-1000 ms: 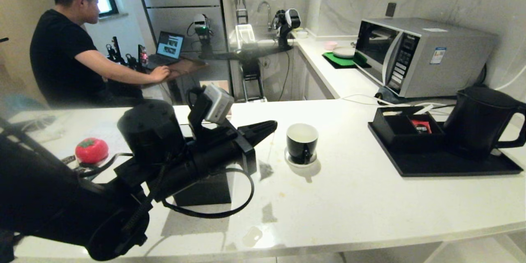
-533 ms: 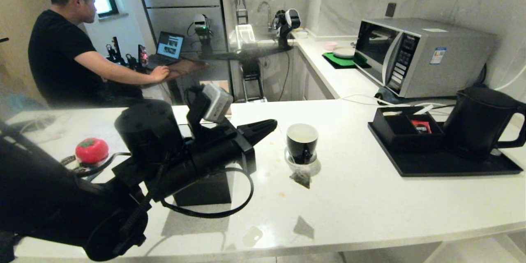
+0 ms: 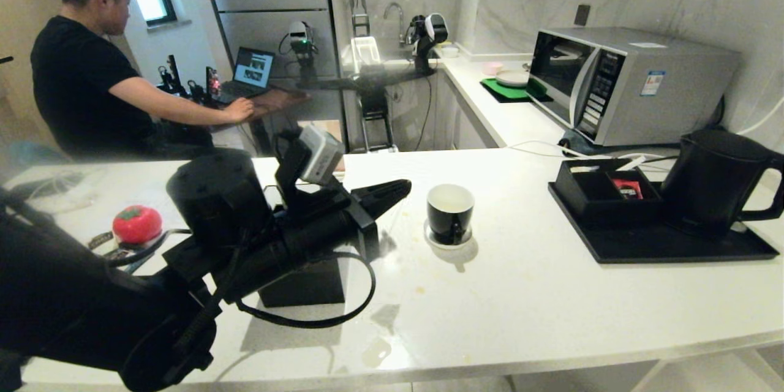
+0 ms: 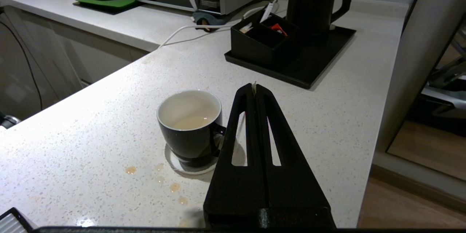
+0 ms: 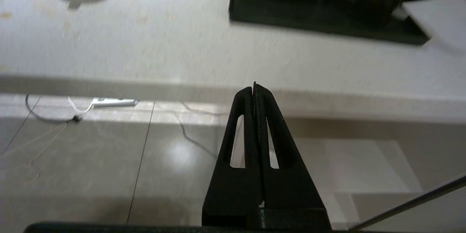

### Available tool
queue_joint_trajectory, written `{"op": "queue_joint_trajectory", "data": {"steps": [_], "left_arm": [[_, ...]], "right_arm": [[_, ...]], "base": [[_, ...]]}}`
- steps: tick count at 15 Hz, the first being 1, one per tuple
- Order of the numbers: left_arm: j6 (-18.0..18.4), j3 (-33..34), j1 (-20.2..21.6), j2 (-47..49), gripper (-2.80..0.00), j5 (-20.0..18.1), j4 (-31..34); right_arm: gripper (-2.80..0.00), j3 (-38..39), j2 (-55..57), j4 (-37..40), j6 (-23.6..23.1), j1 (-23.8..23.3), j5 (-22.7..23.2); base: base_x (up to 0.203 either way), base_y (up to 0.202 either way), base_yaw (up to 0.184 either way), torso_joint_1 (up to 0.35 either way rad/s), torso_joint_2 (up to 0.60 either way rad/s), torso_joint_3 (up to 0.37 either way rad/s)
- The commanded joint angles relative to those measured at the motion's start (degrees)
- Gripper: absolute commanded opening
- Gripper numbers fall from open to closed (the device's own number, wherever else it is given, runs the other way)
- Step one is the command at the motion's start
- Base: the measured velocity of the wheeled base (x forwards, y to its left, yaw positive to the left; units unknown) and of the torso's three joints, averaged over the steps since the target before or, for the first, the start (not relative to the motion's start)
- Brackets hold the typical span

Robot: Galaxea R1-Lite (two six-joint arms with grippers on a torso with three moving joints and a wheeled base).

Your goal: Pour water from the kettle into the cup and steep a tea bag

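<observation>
The cup (image 3: 450,213), black outside and white inside, stands on its white saucer (image 3: 432,239) mid-counter with pale liquid in it (image 4: 189,122). My left gripper (image 3: 404,186) hovers just left of the cup, shut, with a white sliver of the tea bag's tag pinched at its tips (image 4: 254,86). The tea bag (image 3: 384,237) hangs as a faint dark shape under that gripper. The black kettle (image 3: 713,180) stands on a tray at the far right. My right gripper (image 5: 254,86) is shut and empty, low in front of the counter's edge, outside the head view.
The kettle's black tray (image 3: 661,248) also holds a box with a red sachet (image 3: 626,188). A microwave (image 3: 625,82) stands behind it. A red tomato-shaped thing (image 3: 136,223) and a black box (image 3: 303,285) are near my left arm. Tea drops (image 4: 174,187) dot the counter. A person (image 3: 79,73) sits at the back left.
The tea bag swung from under the left gripper to in front of the cup and back again. The left arm barely shifted. The person leaned slightly left.
</observation>
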Motion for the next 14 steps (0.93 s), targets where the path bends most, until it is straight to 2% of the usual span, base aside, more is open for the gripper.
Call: {"op": "queue_joint_trajectory", "data": {"steps": [1,5,9,14], "left_arm": [[0.0,0.1,-0.1,0.0,-2.8,-0.1,-0.4],[-0.1,0.2,-0.1,0.0,-2.8,-0.2,-0.4],[-0.2,-0.3,-0.4,0.0,-2.8,-0.2,-0.4],[-0.2,-2.8,-0.4,0.9,-2.8,-0.3,-0.4]], "right_arm": [[-2.8,0.0,-5.6,3.3,0.5,0.2,0.1],[-2.8,0.0,-9.7,3.4,3.1,0.1,0.0],[-2.8,0.0,-9.7,3.3,3.8,0.1,0.0],[-2.8,0.0,-9.7,3.3,6.9,0.1,-0.3]], "base": [[0.0,0.0,0.0,0.0,0.0,0.0],[0.0,0.0,0.0,0.0,0.0,0.0],[0.0,0.0,0.0,0.0,0.0,0.0],[0.0,0.0,0.0,0.0,0.0,0.0]]}}
